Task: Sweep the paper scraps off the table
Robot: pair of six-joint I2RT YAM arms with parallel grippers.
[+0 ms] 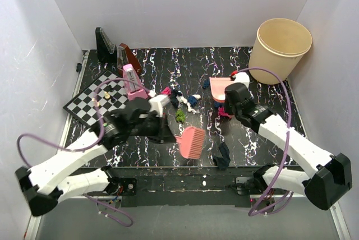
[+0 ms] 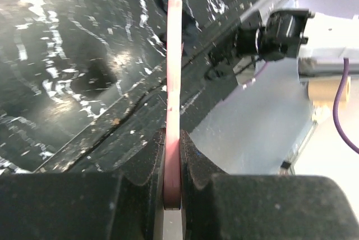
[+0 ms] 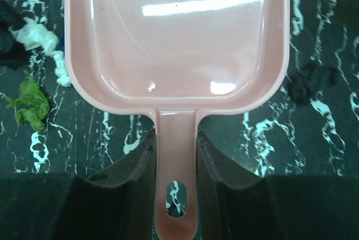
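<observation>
So crumpled paper scraps can be gathered, left gripper clamps a pink bristled brush, right gripper a pink plastic dustpan.

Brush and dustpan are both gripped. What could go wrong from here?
1. The green scrap lies beside the side wall of the dustpan, not at its mouth; a sweep may push it past.
2. A dark scrap sits near the front edge of the table, nearer than the brush; it may get missed or knocked off.
3. The left pincer is close to the chessboard; a wide swing might topple the chess pieces.
</observation>
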